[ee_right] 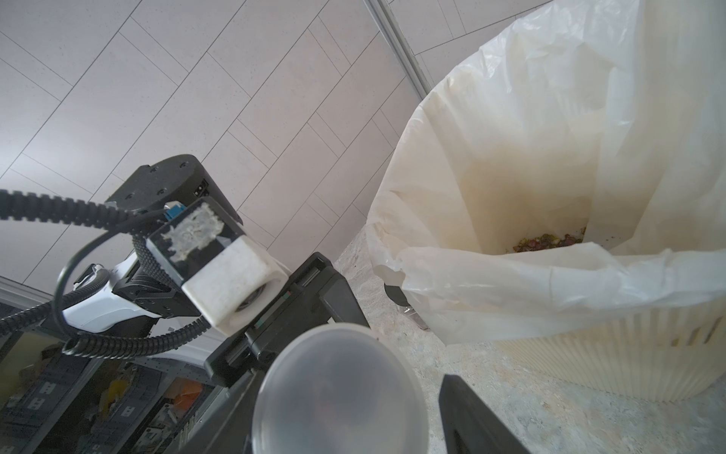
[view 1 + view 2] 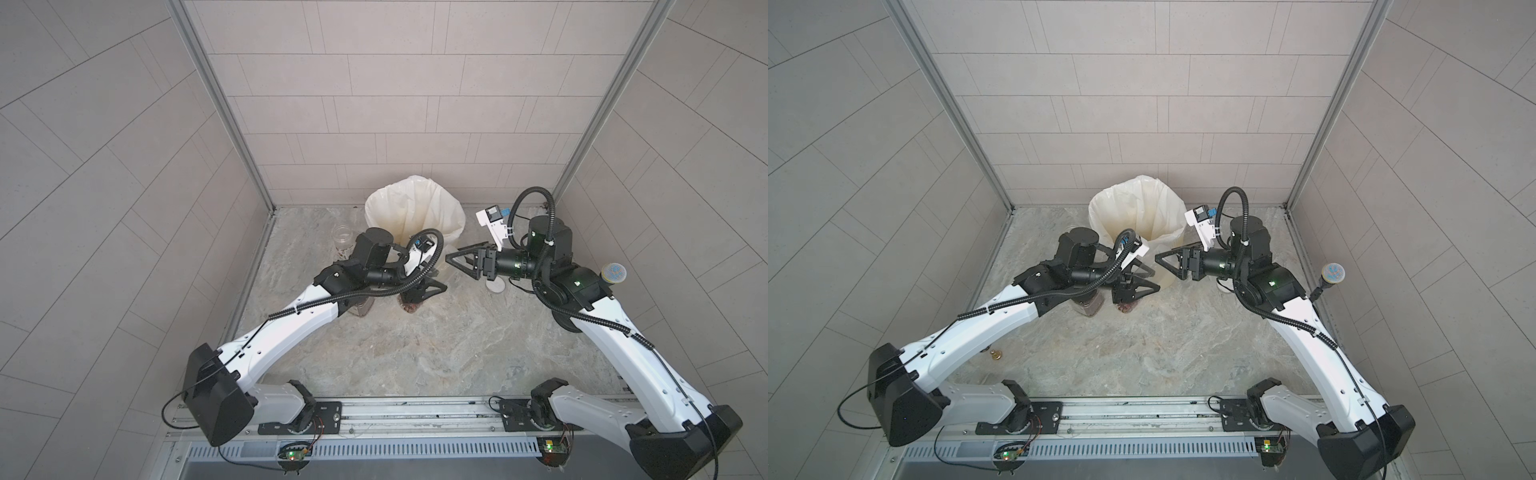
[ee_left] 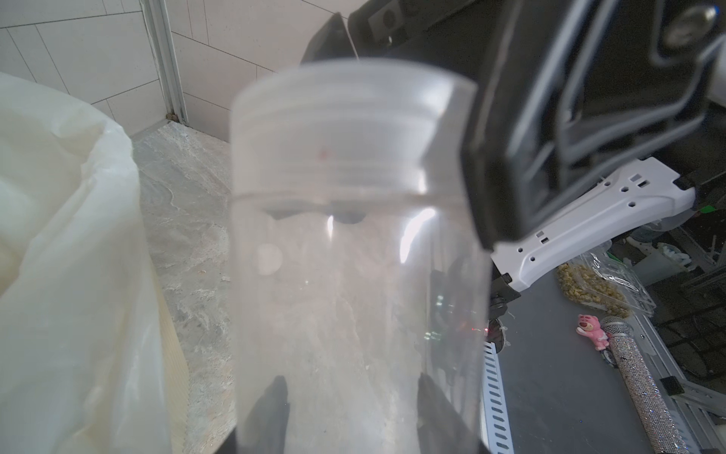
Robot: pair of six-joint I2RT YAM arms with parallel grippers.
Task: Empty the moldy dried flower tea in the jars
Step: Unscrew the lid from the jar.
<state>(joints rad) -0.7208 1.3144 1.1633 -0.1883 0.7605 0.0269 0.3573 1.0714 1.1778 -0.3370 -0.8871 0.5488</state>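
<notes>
My left gripper (image 3: 351, 389) is shut on a tall slim clear jar (image 3: 353, 255) with a translucent lid (image 3: 353, 118); its fingers show dark through the jar's wall. In both top views this gripper (image 2: 440, 282) (image 2: 1156, 280) sits in front of the bin, with the moldy dried flower tea (image 2: 411, 308) reddish at the jar's bottom. My right gripper (image 1: 345, 393) (image 2: 451, 255) stands open around the lid (image 1: 338, 389), and one finger (image 1: 467, 408) is clearly apart from it. A second jar (image 2: 363, 308) of dark tea stands under my left arm. A third clear jar (image 2: 343, 239) stands lidless at the back left.
The cream ribbed bin (image 2: 453, 216) with a white liner stands at the back wall, with tea bits (image 1: 550, 240) at its bottom. A white lid (image 2: 496, 286) lies on the table below my right wrist. A small gold object (image 2: 995, 354) lies near the left wall.
</notes>
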